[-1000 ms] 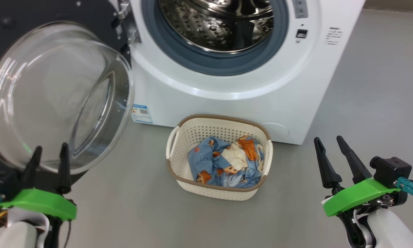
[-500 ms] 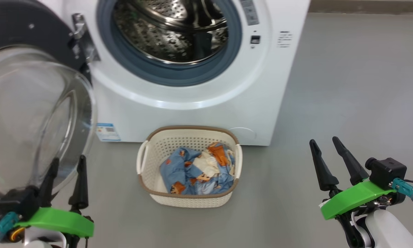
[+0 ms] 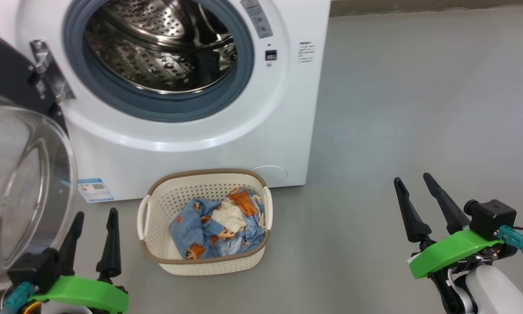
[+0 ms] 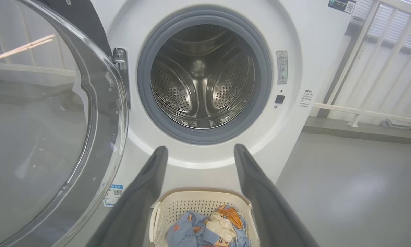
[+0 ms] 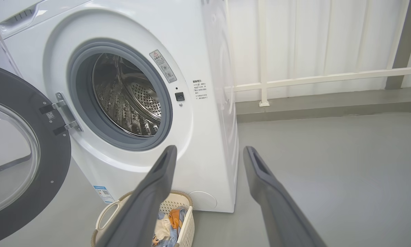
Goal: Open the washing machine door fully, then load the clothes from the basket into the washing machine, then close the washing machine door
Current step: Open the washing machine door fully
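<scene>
Right wrist view adds a railing (image 5: 315, 78) beside washer (image 5: 191, 137); clothes (image 3: 200, 223) crumpled in basket (image 3: 200, 266); left gripper (image 3: 95, 212), right gripper (image 3: 411, 176) wide, empty.

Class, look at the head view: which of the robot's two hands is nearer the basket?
The left hand, close beside the basket. The right hand hangs well off to the other side, above bare floor.

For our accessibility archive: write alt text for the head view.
A white washing machine stands with its round glass door swung open at left, steel drum empty. Before it on the floor, a cream basket holds blue printed clothes; the robot's open left hand and right hand frame the bottom corners.
</scene>
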Available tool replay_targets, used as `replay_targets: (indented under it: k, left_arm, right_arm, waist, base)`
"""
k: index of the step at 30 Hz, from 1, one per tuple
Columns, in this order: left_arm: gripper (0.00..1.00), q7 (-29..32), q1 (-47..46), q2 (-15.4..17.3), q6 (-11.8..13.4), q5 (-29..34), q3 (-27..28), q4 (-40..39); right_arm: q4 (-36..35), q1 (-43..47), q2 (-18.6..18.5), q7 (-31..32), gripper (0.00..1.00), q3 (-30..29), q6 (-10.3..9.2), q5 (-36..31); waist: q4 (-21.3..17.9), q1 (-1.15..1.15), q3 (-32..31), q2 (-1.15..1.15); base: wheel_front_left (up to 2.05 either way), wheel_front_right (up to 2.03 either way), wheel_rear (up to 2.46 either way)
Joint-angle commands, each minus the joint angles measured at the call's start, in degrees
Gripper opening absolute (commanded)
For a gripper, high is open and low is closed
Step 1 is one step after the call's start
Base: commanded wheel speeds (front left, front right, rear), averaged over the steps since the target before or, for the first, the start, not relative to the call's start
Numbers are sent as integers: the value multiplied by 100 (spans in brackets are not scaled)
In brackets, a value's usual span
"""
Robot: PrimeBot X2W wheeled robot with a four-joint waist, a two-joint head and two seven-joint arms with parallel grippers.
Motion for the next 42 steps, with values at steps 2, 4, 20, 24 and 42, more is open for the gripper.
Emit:
replay_targets:
  k: [2, 4, 20, 24, 42]
  left_arm:
    - [100, -79, -37, 101, 50, 1, 192, -195]
    - [100, -91, 19, 56, 45, -56, 206, -259]
    - [100, -168, 184, 24, -11, -77, 184, -349]
    - [100, -184, 179, 27, -25, -60, 192, -347]
    - [100, -212, 194, 42, -50, -21, 186, -378]
  right_arm:
    - [-156, -59, -87, -71, 100, 130, 32, -36]
    - [-159, -54, -99, -71, 100, 129, 32, -32]
    - [-181, -47, -283, -71, 100, -11, 32, 6]
    - [-187, -32, -278, -71, 100, -13, 32, -5]
    - [-152, -11, -265, -71, 100, -8, 32, 7]
  waist:
    - [-156, 0, -44, -1]
    - [-217, 0, -67, -1]
    - [-272, 0, -188, -1]
    - [-250, 0, -186, -1]
    - [-211, 0, -187, -1]
  base:
    - [0, 0, 0]
    - [0, 0, 0]
    - [0, 0, 0]
    - [0, 0, 0]
    - [0, 0, 0]
